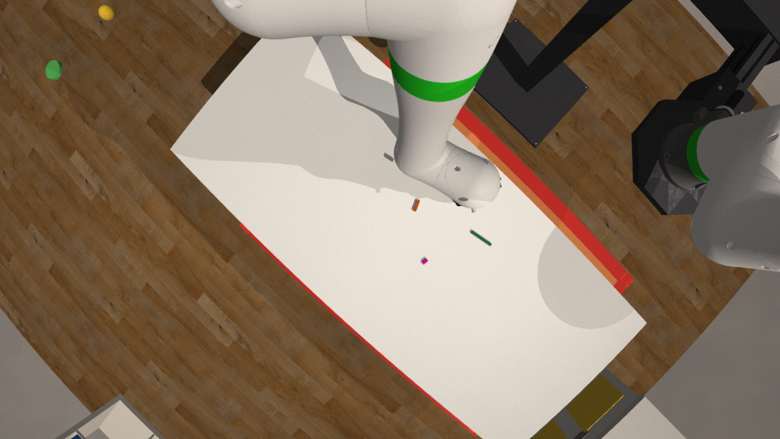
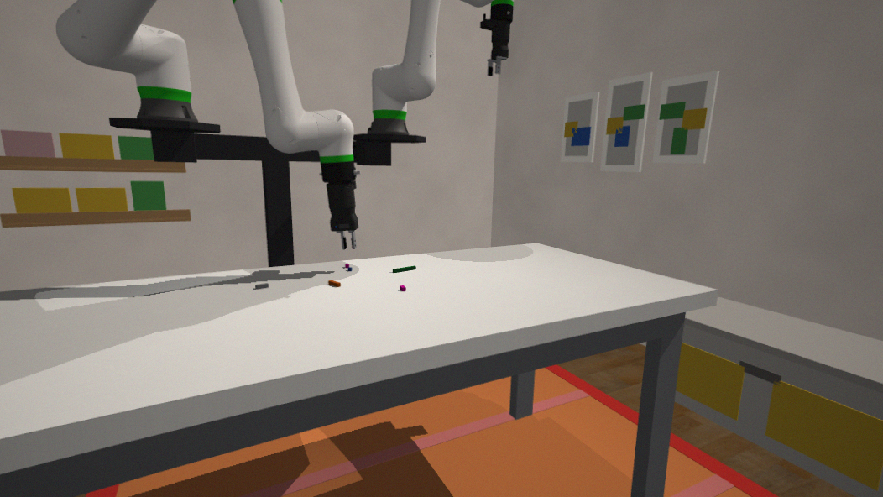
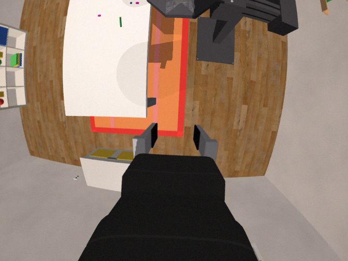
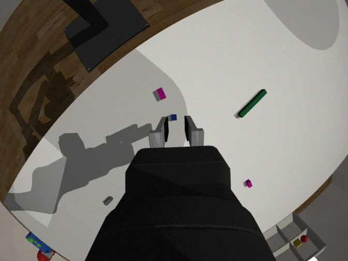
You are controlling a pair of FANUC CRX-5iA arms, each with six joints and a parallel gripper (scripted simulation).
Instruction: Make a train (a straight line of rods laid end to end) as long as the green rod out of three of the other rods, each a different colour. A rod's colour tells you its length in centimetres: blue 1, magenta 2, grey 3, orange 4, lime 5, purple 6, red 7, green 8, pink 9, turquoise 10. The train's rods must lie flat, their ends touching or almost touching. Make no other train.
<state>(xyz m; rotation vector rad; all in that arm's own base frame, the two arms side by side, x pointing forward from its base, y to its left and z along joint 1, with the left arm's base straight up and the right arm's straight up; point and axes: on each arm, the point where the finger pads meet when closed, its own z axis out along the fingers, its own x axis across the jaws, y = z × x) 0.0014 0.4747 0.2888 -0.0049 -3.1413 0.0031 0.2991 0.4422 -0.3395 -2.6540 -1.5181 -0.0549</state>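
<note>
The green rod (image 1: 480, 237) (image 2: 404, 269) (image 3: 120, 22) (image 4: 252, 103) lies apart. The blue rod (image 2: 350, 269) (image 3: 130, 2) (image 4: 174, 117) lies near one magenta rod (image 2: 347, 264) (image 3: 136, 2) (image 4: 161, 93), with a gap between. Another magenta rod (image 1: 424, 260) (image 2: 402, 288) (image 3: 99, 15) (image 4: 248, 183), the orange rod (image 1: 416, 205) (image 2: 333, 283) and the grey rod (image 1: 388, 156) (image 2: 261, 285) (image 4: 107, 200) lie separately. My right gripper (image 2: 348, 241) (image 4: 176, 124) is partly open and empty above the table near the blue rod. My left gripper (image 2: 493, 66) (image 3: 175, 131) is wide open and empty, high beyond the table.
The rods lie on the white table (image 1: 348, 262) (image 2: 493, 321) (image 3: 92, 70) (image 4: 280, 140). The right arm hides part of it in the top view. The black stand base (image 1: 545, 109) (image 3: 215, 47) is on the floor beside the table.
</note>
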